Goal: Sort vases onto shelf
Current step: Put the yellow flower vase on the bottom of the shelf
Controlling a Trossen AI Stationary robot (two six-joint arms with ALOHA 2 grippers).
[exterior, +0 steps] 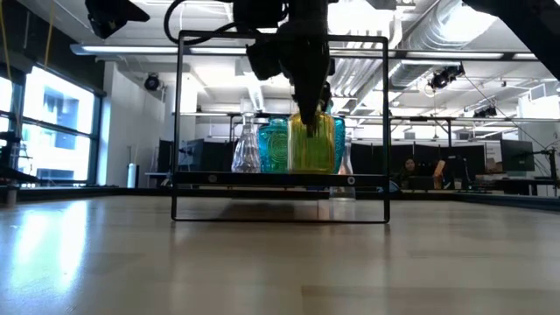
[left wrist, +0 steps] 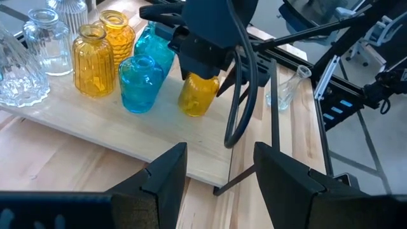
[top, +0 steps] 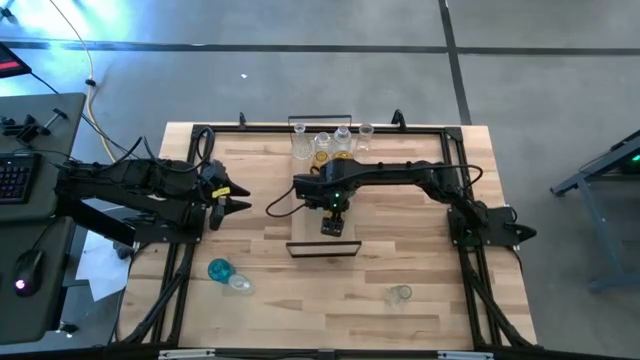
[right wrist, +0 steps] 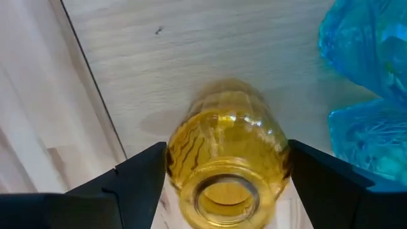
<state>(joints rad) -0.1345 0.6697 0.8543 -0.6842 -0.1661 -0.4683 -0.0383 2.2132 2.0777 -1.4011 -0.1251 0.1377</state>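
Right tool hangs over the shelf from my seat, its two fingers spread wide either side of an amber vase. I see gaps between the fingers and the glass in the right wrist view, so I read it as not yet gripped, with the vase standing upright on the board. Teal vases sit just beside it. In the left wrist view I count more on the same board: two teal vases, two amber ones and clear ones at the far end. My left tool waits off the shelf's end, fingers parted and empty. On the counter near the front edge lie a teal vase and a clear one. Farther back, a cluster of clear and amber vases stands by the rear edge.
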